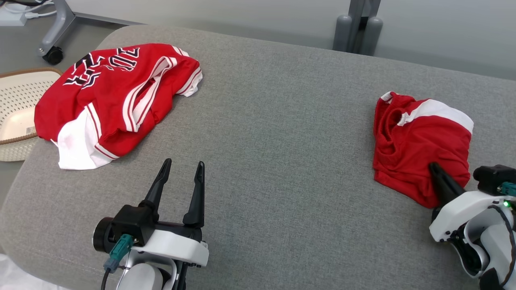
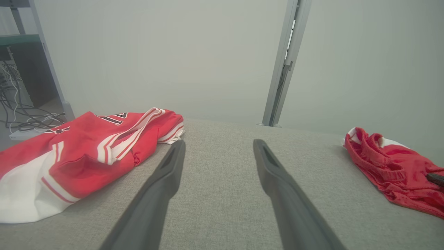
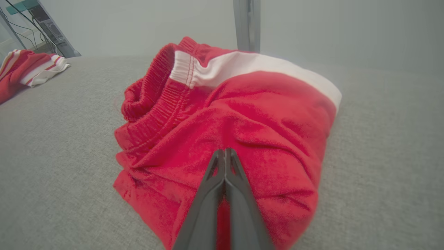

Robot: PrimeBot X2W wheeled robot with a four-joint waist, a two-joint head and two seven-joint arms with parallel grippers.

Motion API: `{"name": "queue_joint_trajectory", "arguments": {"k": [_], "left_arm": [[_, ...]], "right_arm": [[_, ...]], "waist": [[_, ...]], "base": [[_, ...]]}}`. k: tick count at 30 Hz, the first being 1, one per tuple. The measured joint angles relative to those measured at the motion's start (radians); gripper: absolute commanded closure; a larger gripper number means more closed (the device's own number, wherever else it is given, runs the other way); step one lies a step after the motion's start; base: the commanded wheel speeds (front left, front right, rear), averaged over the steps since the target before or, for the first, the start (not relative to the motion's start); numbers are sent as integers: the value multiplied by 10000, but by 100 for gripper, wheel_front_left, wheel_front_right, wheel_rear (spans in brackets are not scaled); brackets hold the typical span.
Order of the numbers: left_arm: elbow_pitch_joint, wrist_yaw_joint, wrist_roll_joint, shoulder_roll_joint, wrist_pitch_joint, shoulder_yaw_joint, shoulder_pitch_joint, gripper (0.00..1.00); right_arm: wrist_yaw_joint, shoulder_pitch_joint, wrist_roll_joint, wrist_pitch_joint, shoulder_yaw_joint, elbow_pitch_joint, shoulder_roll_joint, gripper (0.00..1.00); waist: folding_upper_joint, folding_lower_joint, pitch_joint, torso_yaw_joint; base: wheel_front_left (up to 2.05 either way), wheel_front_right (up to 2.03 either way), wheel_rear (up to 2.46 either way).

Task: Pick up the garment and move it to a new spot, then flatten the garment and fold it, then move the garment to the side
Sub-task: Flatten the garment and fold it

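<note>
**At right of desk [image 1: 274, 141]: thin pinch on red shorts [image 1: 419, 137], watch the lift**

On the desk's right side, close to the robot, your right pincer [image 3: 224, 152] is fully closed. Its tips are pressed into the near part of the crumpled red shorts. It looks like it has a small fold of the top layer. I can't tell how much cloth is actually between the tips. Left pincer [image 1: 183, 163] is wide open and holds nothing. It's over bare desk, well apart from both garments.

Risks as I read them:
- Thin bite. If you lift fast, the fold could slide out and the shorts drop back in a heap.
- Only the top layer is caught. The shorts would hang from one point, elastic waistband [image 3: 163, 90] sagging, and land more bunched, so they'd be harder to flatten.
- Red-and-white jersey [image 1: 109, 100] lies at the desk's left edge, beside a basket [image 1: 16, 104]. Put the shorts down in the bare middle. Too far left and the two garments overlap.
- Left pincer sits in the middle lane. If you carry the shorts low across it, trailing cloth could snag on its fingers.
</note>
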Motion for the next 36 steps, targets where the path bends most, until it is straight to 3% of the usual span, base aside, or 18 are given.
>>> {"name": "queue_joint_trajectory", "arguments": {"k": [14,19,27,31,36], "left_arm": [[38,90,-54,0,0,-69,6,0],[75,127,-90,-4,0,-117,-9,0],[111,94,-100,0,0,-48,3,0],[121,90,-100,0,0,-92,7,0],[128,82,-98,-2,0,-104,-8,0]], "right_arm": [[0,-2,3553,1220,2349,-698,-270,100],[0,-217,3810,813,2895,-978,-616,100],[0,-742,4353,174,2696,-1611,-1285,100],[-2,-1015,3983,59,2633,-1083,-1645,100],[0,-885,4107,94,2880,0,-1381,100]], "waist": [[-1,0,-67,-425],[0,0,-110,-419],[0,0,-220,-342],[0,0,-192,-280],[0,0,-131,-103]], "base": [[0,0,0],[0,0,0],[0,0,0],[0,0,0],[0,0,0]]}}
